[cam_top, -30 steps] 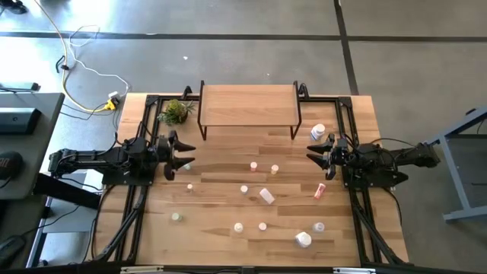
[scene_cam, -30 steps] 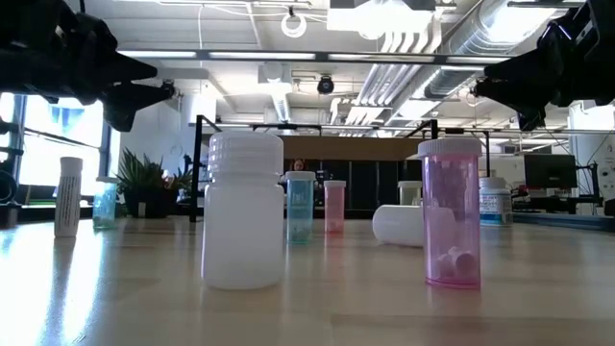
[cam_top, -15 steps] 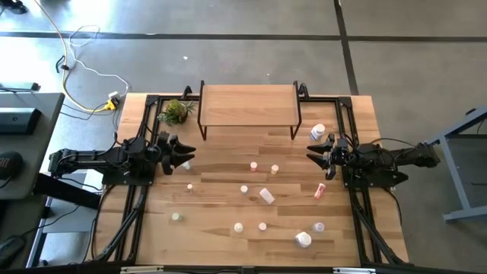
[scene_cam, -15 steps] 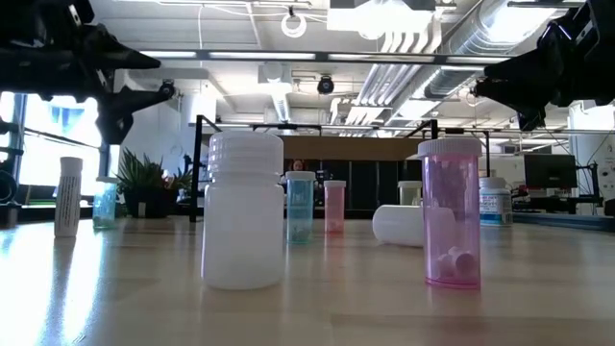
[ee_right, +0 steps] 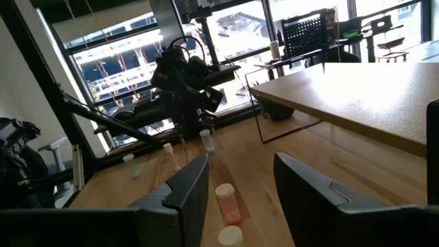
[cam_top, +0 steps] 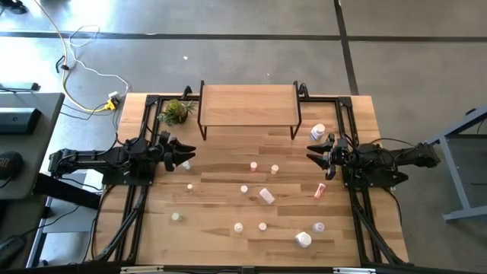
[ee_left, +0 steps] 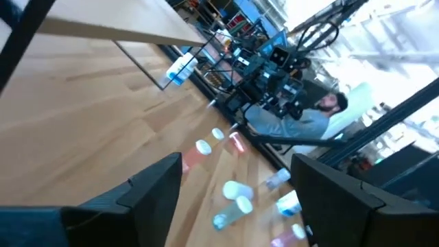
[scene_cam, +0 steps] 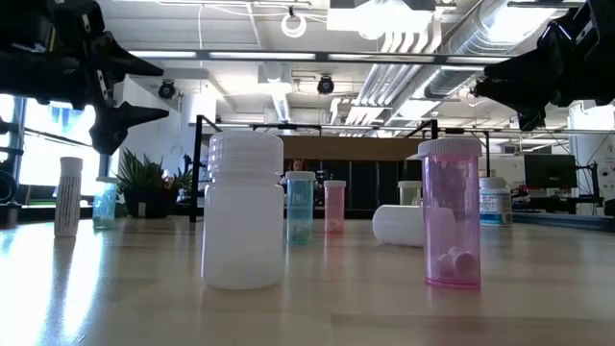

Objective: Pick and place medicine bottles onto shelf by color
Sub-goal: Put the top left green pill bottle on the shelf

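Several small medicine bottles stand scattered on the wooden table: pink [cam_top: 253,165], white [cam_top: 244,189], red [cam_top: 319,190], green [cam_top: 176,217]. A larger white one [cam_top: 266,195] lies on its side. In the low view a big white bottle [scene_cam: 243,211] and a pink one [scene_cam: 451,213] stand nearest. The shelf [cam_top: 248,105] stands on black legs at the far edge, with nothing on its board. My left gripper [cam_top: 185,155] hovers open over the table's left side, above a white bottle [cam_top: 189,186]. My right gripper [cam_top: 312,152] hovers open at the right, near a labelled white bottle [cam_top: 317,132].
A small green plant [cam_top: 176,112] sits left of the shelf. Black frame rails [cam_top: 135,205] run along both table sides. A large white bottle [cam_top: 303,240] stands near the front right. Bare wood lies between the shelf and the bottles. A person [ee_left: 312,120] sits beyond the table.
My left gripper has rolled about its wrist, so its open fingers now stand one above the other in the low view, and it has dipped a little. My right gripper and all bottles have kept still.
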### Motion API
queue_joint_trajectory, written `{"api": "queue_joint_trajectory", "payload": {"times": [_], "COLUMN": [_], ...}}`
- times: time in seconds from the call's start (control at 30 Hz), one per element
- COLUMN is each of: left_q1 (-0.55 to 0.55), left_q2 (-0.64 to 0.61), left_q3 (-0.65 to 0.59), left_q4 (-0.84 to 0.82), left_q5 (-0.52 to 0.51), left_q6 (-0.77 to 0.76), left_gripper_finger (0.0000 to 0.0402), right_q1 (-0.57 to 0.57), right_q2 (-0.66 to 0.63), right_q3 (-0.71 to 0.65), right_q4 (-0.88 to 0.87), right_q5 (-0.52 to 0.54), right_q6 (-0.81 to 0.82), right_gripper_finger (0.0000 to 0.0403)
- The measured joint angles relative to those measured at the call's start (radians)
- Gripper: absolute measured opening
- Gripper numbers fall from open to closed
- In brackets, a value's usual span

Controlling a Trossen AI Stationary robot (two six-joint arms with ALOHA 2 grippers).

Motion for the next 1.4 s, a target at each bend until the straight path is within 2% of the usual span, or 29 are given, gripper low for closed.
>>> {"api": "queue_joint_trajectory", "payload": {"times": [0.2, 0.47, 0.67, 0.93, 1.13, 1.4], "left_q1": [-0.001, -0.001, -0.001, -0.001, -0.003, -0.003], "left_q2": [0.0, 0.01, 0.09, 0.293, 0.43, 0.609], "left_q3": [0.004, 0.144, 0.328, 0.547, 0.565, 0.575], "left_q4": [0.063, 0.008, -0.295, -0.679, -0.718, -0.759], "left_q5": [0.013, 0.049, 0.054, 0.012, 0.012, 0.0], "left_q6": [0.004, 0.203, 0.391, 0.554, 0.547, 0.354], "left_gripper_finger": [0.027, 0.0263, 0.0262, 0.0262, 0.0262, 0.0262], "right_q1": [0.0, 0.0, 0.0, 0.0, 0.0, 0.0], "right_q2": [0.0, 0.0, 0.0, 0.0, 0.0, 0.0], "right_q3": [0.0, 0.0, 0.0, 0.0, 0.0, 0.0], "right_q4": [0.0, 0.0, 0.0, 0.0, 0.0, 0.0], "right_q5": [0.0, 0.0, 0.0, 0.0, 0.0, 0.0], "right_q6": [0.0, 0.0, 0.0, 0.0, 0.0, 0.0], "right_gripper_finger": [0.0156, 0.0156, 0.0156, 0.0156, 0.0156, 0.0156]}}
